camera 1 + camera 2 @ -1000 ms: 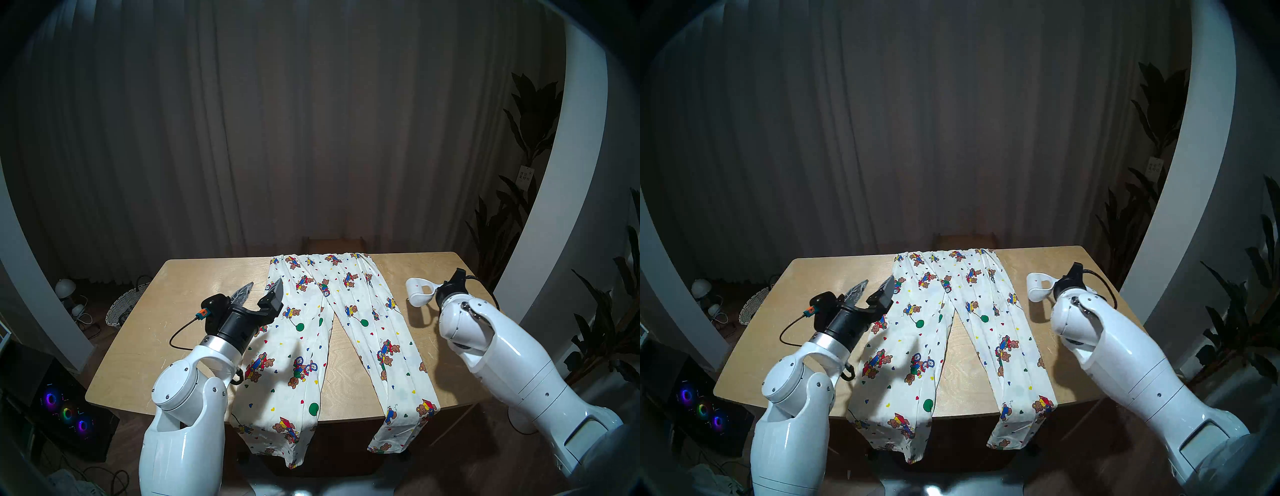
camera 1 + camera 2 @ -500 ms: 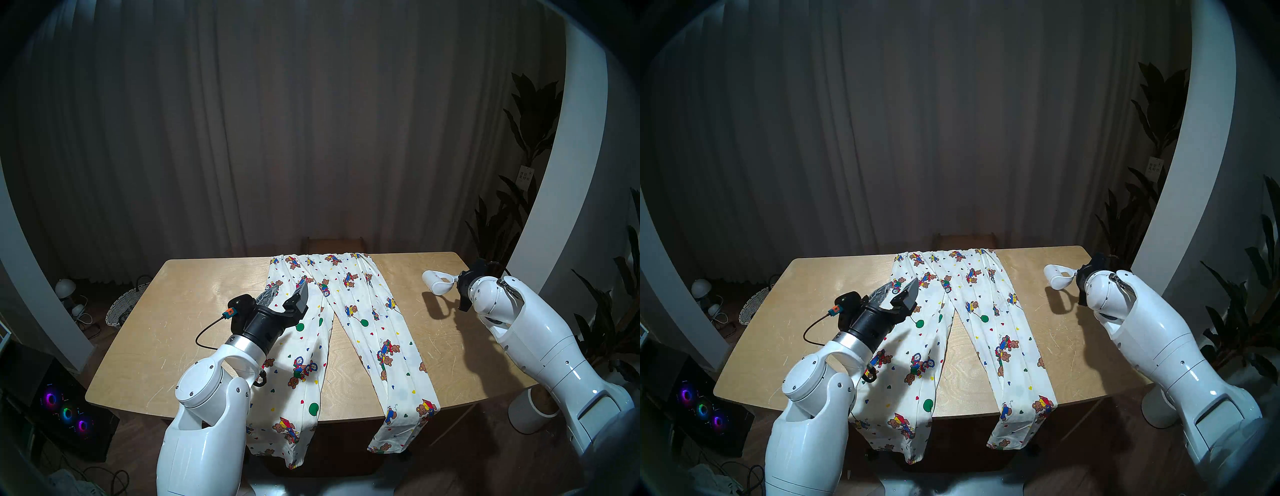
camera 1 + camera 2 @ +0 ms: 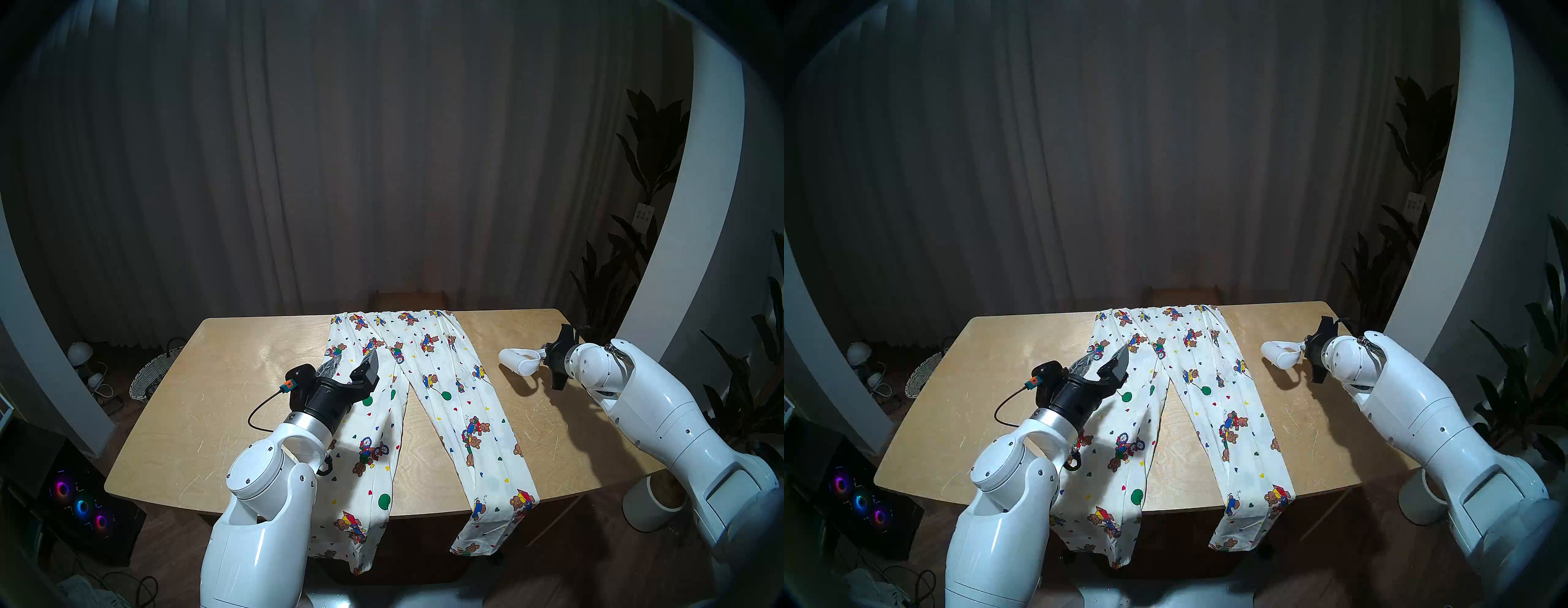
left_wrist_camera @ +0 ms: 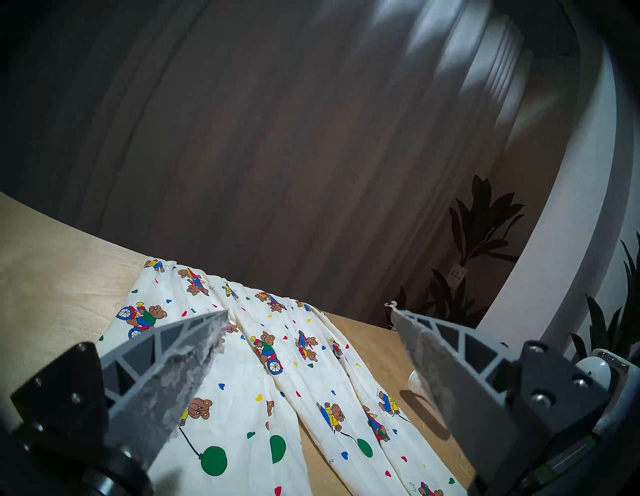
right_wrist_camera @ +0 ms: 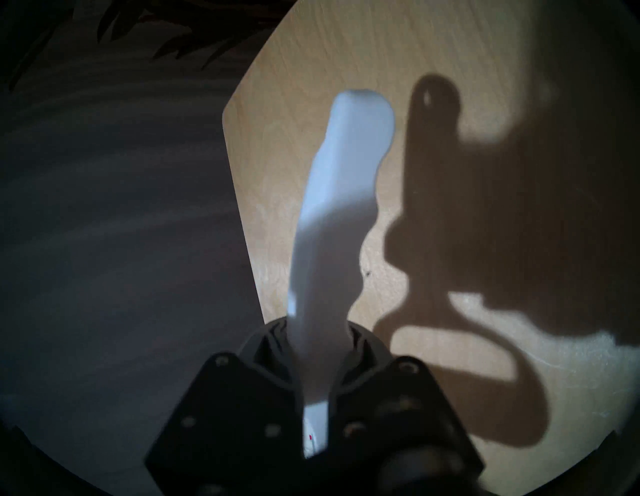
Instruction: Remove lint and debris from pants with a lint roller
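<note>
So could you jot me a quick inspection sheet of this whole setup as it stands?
Surface: wooden table, scuffed, with rounded corners.
Job's things: pants lie flat, waistband at the far edge, both leg ends hanging over the near edge. Lint roller is held above the table right of the pants, not touching them.
Clutter: nothing seen on the table.
Grippers: left gripper hovers over the pants' left leg, jaws open and empty; right gripper has its jaws shut on the roller's handle.
Cables: black cable with an orange plug at the left wrist; more on the floor.
Surroundings: dark curtain, plants, woven basket, glowing computer fans.
</note>
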You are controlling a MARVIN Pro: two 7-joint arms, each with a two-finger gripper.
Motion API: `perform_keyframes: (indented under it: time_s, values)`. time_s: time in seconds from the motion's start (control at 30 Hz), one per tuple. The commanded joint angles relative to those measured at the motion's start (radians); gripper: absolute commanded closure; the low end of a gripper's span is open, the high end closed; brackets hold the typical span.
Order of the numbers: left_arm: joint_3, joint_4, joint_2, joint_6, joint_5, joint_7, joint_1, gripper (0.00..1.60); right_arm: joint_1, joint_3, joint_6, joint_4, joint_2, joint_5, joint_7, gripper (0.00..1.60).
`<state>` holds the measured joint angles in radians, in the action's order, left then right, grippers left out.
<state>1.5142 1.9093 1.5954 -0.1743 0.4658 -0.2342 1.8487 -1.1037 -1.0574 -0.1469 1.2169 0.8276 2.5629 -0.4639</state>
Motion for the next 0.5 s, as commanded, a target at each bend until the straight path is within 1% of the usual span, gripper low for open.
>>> perform_keyframes:
  time_s: [0.0,0.03,0.13,0.17,0.2,0.23,0.27,0.3,0.37,0.4,0.43,0.47]
  values:
    - [0.005,0.028,0.0,0.046,0.068,0.013,0.002,0.0,0.105,0.029,0.12,-0.068,0.011,-0.016,-0.001,1.6]
    - [0.012,0.024,0.002,0.049,0.095,0.018,0.003,0.0,0.109,0.036,0.137,-0.078,0.011,-0.02,-0.001,1.6]
    - [0.022,0.007,0.005,0.064,0.137,0.04,0.004,0.0,0.134,0.064,0.203,-0.132,0.021,-0.029,-0.005,1.6]
    - [0.022,0.004,0.004,0.073,0.16,0.048,0.006,0.0,0.145,0.072,0.281,-0.166,0.021,-0.033,-0.004,1.6]
    - [0.022,0.004,0.004,0.073,0.16,0.048,0.006,0.0,0.145,0.072,0.281,-0.166,0.021,-0.033,-0.004,1.6]
    - [0.021,0.002,0.004,0.079,0.171,0.053,0.007,0.0,0.149,0.086,0.25,-0.171,0.027,-0.037,0.001,1.6]
    - [0.021,-0.002,0.003,0.087,0.185,0.06,0.008,0.0,0.156,0.089,0.306,-0.197,0.029,-0.039,0.006,1.6]
    - [0.019,-0.008,0.002,0.095,0.198,0.068,0.009,0.0,0.161,0.102,0.281,-0.209,0.036,-0.039,0.015,1.6]
    - [0.014,-0.02,0.001,0.108,0.217,0.085,0.008,0.0,0.169,0.113,0.33,-0.248,0.041,-0.044,0.038,1.6]
    - [0.01,-0.026,-0.001,0.114,0.222,0.091,0.006,0.0,0.171,0.121,0.332,-0.262,0.043,-0.047,0.05,1.6]
    - [0.005,-0.032,-0.002,0.124,0.232,0.097,0.005,0.0,0.174,0.126,0.365,-0.288,0.046,-0.049,0.067,1.6]
    - [-0.001,-0.037,-0.004,0.135,0.242,0.104,0.003,0.0,0.176,0.135,0.371,-0.306,0.049,-0.056,0.092,1.6]
